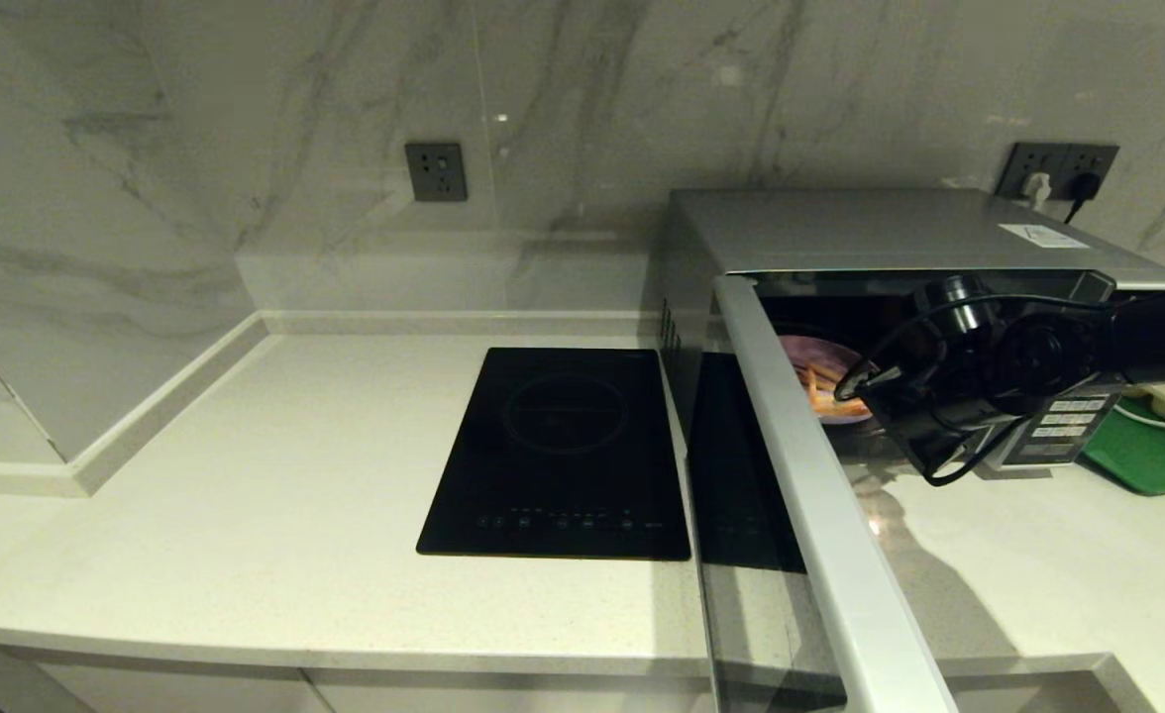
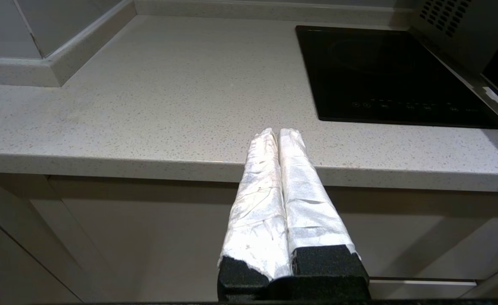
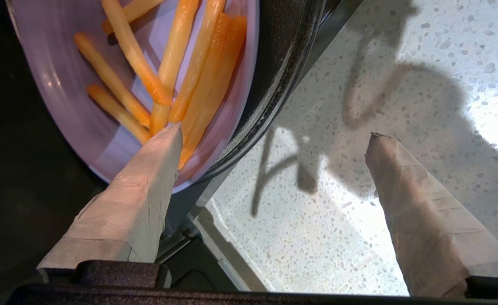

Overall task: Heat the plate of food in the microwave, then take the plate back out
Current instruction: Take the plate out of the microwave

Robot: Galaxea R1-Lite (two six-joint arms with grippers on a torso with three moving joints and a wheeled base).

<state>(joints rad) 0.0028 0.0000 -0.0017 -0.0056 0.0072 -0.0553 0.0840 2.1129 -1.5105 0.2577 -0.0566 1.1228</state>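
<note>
A: Where is the plate of food (image 1: 820,381) right now?

B: Inside the microwave (image 1: 900,238), on the dark turntable near the front edge of the cavity. The door (image 1: 810,495) is swung wide, out over the counter (image 1: 246,475), so the opening is free to reach into.

A: And the right gripper (image 3: 274,140)?

B: It hangs at the mouth of the oven with its taped fingers (image 3: 147,178) spread wide, clamped on nothing. In the right wrist view one finger lies over the near rim of the plate, close to the orange sticks (image 3: 177,76), while the other is out over the speckled counter. I'd judge that straddle is deliberate: the rim sits between the two fingers so they can pinch it.

A: Is that finger touching the plate?

B: Hard to say; from this angle it may be just above the rim rather than on it.

A: The left gripper (image 2: 279,135)?

B: Parked in front of the counter, well above the level of its top, tips together, empty, pointing at the counter edge left of the black hob (image 2: 393,76). It has no part in this step, as far as I can judge.
</note>
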